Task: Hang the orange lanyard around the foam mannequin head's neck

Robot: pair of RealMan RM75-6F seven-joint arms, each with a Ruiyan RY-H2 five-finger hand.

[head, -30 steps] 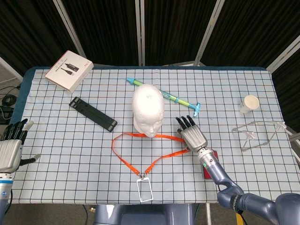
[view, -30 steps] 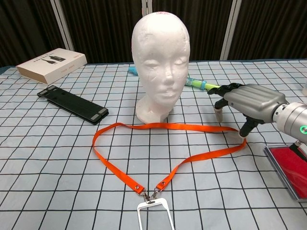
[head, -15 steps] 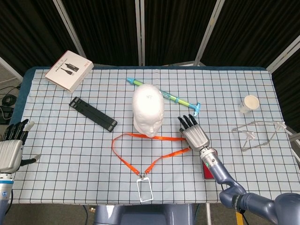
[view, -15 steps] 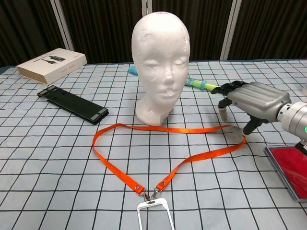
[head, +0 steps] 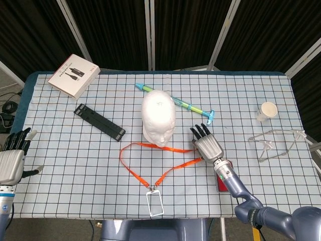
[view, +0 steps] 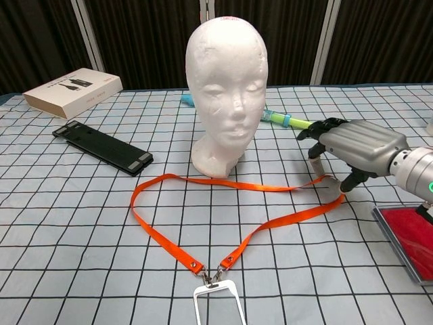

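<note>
The white foam mannequin head (head: 158,116) (view: 226,81) stands upright mid-table. The orange lanyard (head: 131,163) (view: 162,233) lies in a loop on the cloth in front of its neck, with the clear badge holder (head: 155,203) at the near end. My right hand (head: 207,145) (view: 355,143) is at the loop's right end, thumb and a finger pinching the strap. That end is still down on the cloth. My left hand (head: 12,161) hovers at the table's left edge, fingers apart and empty; the chest view does not show it.
A white box (head: 73,75) and a black bar (head: 99,120) lie at the left. A green-blue tube with a T-handle lies behind the head. At the right are a paper cup (head: 267,111) and clear glasses (head: 276,143). A red flat item (view: 409,233) lies under my right forearm.
My right hand has closed on the lanyard's right end, drawing the upper strap taut. The left hand has not moved.
</note>
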